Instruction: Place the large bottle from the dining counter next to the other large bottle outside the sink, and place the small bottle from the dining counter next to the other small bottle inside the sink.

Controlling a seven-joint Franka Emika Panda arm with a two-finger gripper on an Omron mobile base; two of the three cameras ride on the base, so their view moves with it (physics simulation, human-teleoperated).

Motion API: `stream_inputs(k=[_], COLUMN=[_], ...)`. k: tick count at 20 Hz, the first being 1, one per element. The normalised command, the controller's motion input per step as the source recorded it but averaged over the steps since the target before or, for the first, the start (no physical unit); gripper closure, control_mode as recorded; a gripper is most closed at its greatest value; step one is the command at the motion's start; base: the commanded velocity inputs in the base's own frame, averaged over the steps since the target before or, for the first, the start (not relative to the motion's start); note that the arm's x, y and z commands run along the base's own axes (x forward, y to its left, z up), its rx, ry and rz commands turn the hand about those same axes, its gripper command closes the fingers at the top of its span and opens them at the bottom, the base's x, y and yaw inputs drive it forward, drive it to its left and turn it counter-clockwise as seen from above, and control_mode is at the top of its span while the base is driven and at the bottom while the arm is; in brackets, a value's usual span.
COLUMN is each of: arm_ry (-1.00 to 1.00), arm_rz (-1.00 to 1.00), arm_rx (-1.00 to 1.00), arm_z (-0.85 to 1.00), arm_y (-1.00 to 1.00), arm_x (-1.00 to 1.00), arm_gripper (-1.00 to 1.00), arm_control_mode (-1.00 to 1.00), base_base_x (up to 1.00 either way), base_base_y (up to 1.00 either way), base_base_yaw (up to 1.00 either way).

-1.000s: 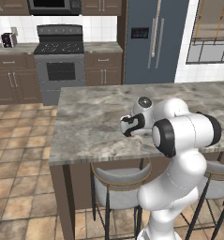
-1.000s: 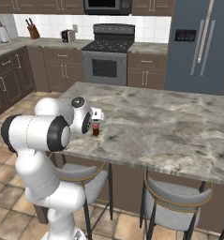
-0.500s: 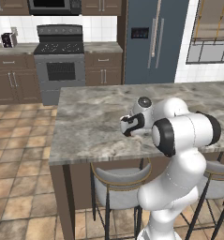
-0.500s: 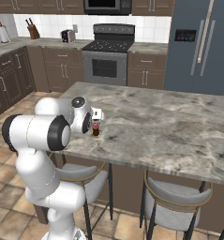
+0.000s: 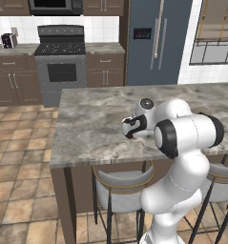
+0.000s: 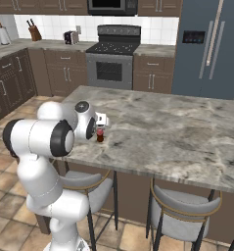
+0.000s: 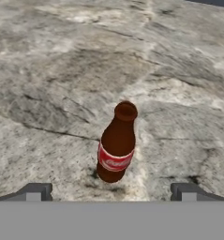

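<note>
The small bottle (image 7: pixel 116 145), dark brown with a thin neck and a red label, stands upright on the grey marbled dining counter (image 7: pixel 48 70). In the right base view the small bottle (image 6: pixel 100 134) is near the counter's (image 6: pixel 177 132) front left edge. My gripper (image 7: pixel 111 190) hovers just above and before it, open, with the bottle centred between the two finger tips and nothing held. From the left base view the gripper (image 5: pixel 128 128) hangs over the counter (image 5: pixel 91 124) and covers the bottle. The large bottle and the sink are out of view.
Two padded stools (image 6: pixel 179 213) are tucked under the counter's near side. Beyond the island stand a steel stove (image 6: pixel 113 61), a tall grey fridge (image 6: pixel 206 49) and brown wall cabinets (image 6: pixel 11 73). A toaster (image 6: pixel 69 37) sits on the wall counter.
</note>
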Motion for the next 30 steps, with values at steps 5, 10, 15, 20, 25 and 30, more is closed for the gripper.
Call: stream_inputs(k=[5,10,15,20,25,30], arm_ry=[0.00,0.00,0.00,0.00,0.00,0.00], arm_rz=[0.00,0.00,0.00,0.00,-0.01,-0.01], arm_rx=[0.00,0.00,0.00,0.00,0.00,0.00], arm_z=[-0.05,-0.10,-0.06,-0.02,0.00,0.00], arm_y=[0.00,0.00,0.00,0.00,-0.03,-0.06], arm_x=[0.04,0.10,0.05,0.04,0.10,0.16], arm_gripper=[-1.00,-1.00,-1.00,-1.00,-1.00,-1.00], arm_control_mode=[-1.00,-1.00,-1.00,-1.00,-1.00,-1.00], base_base_x=[0.00,0.00,0.00,0.00,0.00,0.00], base_base_y=[0.00,0.00,0.00,0.00,0.00,0.00], base_base_yaw=[0.00,0.00,0.00,0.00,0.00,0.00])
